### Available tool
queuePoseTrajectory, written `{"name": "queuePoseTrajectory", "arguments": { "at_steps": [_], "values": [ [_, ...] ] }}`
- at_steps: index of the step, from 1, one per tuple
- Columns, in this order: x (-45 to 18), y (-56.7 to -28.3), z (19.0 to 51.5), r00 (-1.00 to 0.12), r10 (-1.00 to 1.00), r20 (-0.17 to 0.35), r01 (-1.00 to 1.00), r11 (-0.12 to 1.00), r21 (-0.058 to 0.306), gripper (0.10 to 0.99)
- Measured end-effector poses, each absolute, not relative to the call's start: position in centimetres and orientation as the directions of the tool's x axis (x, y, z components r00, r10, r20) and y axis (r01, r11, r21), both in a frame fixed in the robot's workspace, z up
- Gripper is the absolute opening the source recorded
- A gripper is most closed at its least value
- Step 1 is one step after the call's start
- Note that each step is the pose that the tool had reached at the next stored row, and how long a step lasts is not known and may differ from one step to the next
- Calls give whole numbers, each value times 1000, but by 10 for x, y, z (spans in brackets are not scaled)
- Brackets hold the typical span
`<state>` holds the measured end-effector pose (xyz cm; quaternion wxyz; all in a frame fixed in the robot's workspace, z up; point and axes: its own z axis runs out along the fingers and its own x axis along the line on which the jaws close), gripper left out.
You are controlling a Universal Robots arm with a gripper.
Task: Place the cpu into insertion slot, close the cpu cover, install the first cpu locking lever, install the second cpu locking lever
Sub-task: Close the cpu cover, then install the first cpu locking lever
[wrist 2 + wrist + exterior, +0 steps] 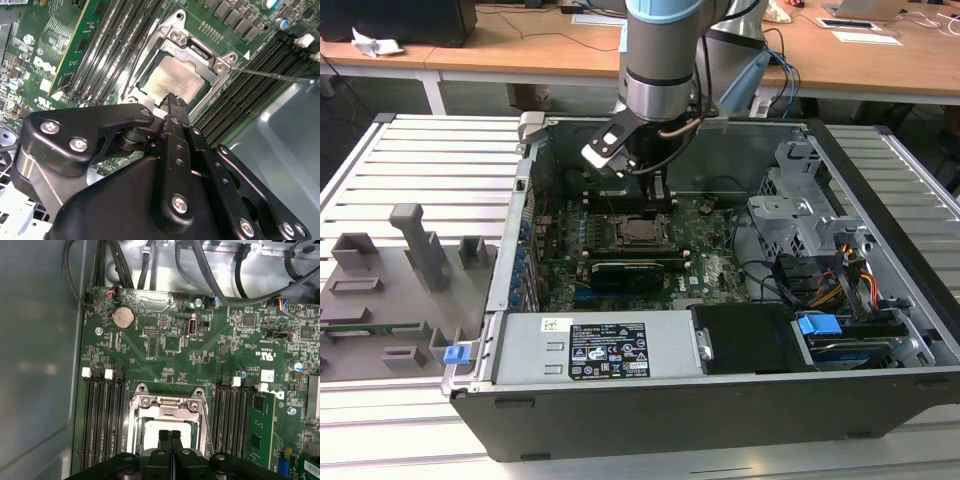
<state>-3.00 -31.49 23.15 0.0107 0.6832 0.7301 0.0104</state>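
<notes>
Pincer (170, 434) tips closed together just over the seated cpu (150, 427)

Taking the pincer as six o'clock of the insertion slot (134, 440), the cpu cover (169, 401) frames the pale chip. Black memory slots (102, 420) flank it at three and nine o'clock. A round coin cell (123, 318) lies toward eleven o'clock.

None of the print reads cleanly for me. The green board (165, 347) beyond my jaws carries fine white lettering, too small to make out. A white triangle (246, 53) is printed just past my jaws' tips. Well away from them, a black-and-white label (608, 352) sits on a grey metal box (525, 345) — illegible.
</notes>
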Motion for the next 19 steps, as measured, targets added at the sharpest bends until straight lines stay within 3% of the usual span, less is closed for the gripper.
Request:
{"name": "queuePoseTrajectory", "arguments": {
  "at_steps": [19],
  "values": [
    [-34, -315, 236, -66, 998, -1, 997, 66, 30, 106]
  ]
}}
